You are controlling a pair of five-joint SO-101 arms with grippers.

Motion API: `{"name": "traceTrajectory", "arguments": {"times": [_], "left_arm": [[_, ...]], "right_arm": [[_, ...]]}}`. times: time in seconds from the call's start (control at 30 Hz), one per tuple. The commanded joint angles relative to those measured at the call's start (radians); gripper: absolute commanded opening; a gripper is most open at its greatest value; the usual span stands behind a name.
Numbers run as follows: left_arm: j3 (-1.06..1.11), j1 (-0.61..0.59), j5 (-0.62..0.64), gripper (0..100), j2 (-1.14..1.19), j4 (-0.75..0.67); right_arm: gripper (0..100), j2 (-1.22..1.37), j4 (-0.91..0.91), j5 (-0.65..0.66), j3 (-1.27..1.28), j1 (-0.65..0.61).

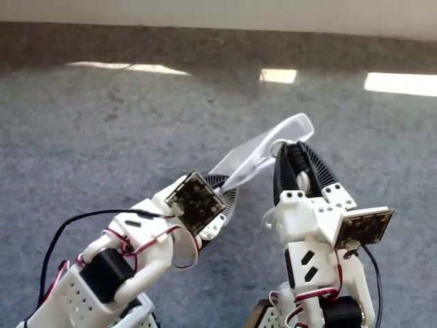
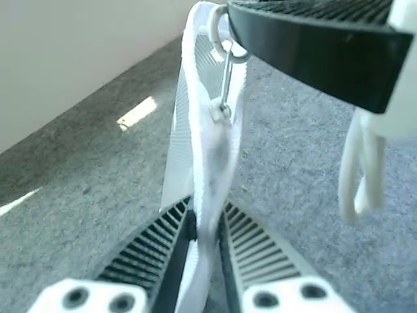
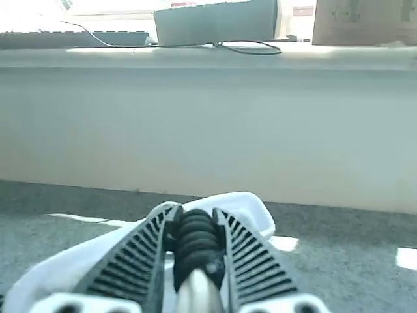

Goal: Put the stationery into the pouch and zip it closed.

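Observation:
A translucent white mesh pouch (image 1: 263, 147) hangs above the grey surface, stretched between the two arms. My left gripper (image 1: 220, 186) is shut on the pouch's lower edge; in the left wrist view the white fabric (image 2: 195, 130) is pinched in that gripper (image 2: 207, 212). The metal zipper pull (image 2: 225, 78) dangles from a ring right beside a black finger (image 2: 313, 39) of the other arm; whether they touch is unclear. My right gripper (image 1: 295, 152) sits at the pouch's upper end, shut (image 3: 195, 218) on a black ribbed grip with a white cord end, joined to the zipper pull's ring. The pouch (image 3: 251, 205) shows just behind it.
The grey carpet-like surface (image 1: 102, 137) spreads all around the arms, with sunlit patches toward the back. A pale wall (image 3: 208, 117) rises behind it, with a ledge carrying cables and boxes. A white cord loop (image 2: 361, 169) hangs from the right arm.

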Motion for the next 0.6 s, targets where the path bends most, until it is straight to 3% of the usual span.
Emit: {"name": "traceTrajectory", "arguments": {"times": [0.0, 0.57], "left_arm": [[-0.004, -0.059, 0.009, 0, -0.07, 0.041], [-0.002, -0.104, 0.008, 0, -0.079, 0.078]], "right_arm": [[0.4, 0.01, -0.039, -0.003, -0.01, 0.054], [0.4, 0.012, -0.176, 0.04, 0.058, 0.157]]}}
